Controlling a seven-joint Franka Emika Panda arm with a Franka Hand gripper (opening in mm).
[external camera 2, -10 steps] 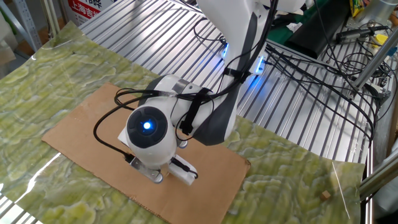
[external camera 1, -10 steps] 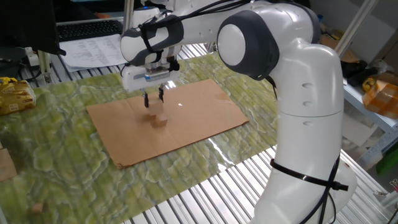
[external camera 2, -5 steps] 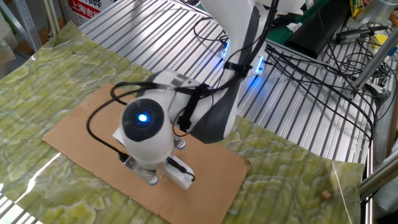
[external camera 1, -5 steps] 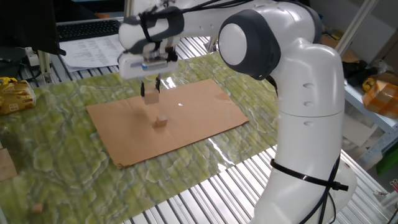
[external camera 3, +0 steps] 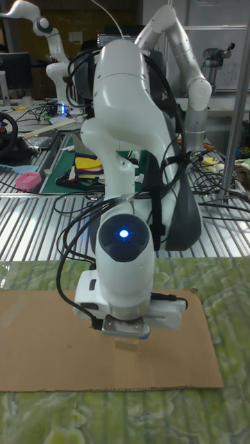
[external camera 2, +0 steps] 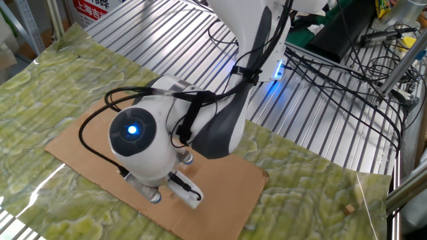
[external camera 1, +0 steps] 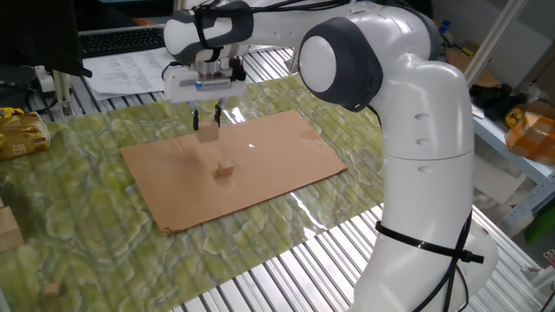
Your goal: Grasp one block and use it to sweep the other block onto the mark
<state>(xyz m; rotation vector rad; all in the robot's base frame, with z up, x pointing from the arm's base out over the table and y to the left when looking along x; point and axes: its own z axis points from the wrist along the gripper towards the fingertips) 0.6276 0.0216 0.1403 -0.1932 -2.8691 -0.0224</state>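
Raised gripper (external camera 1: 206,120), mark unseen.

Light was bright and even, from overhead. My white arm (external camera 1: 416,130) showed soft highlights, nothing blown out. Glare streaks sat on the green mat (external camera 1: 78,217) and a small bright spot on the cardboard (external camera 1: 260,173) near its middle. Metal slats (external camera 2: 313,127) shone hard in the other fixed view. Shadows under me were faint and short. A blue lamp (external camera 2: 131,131) glowed on my wrist, a second blue glow (external camera 2: 277,67) behind the base. Tall view was dimmer, background clutter a bit soft. All frames low-res, slight softness, no motion blur I could tell. Edges looked straight.
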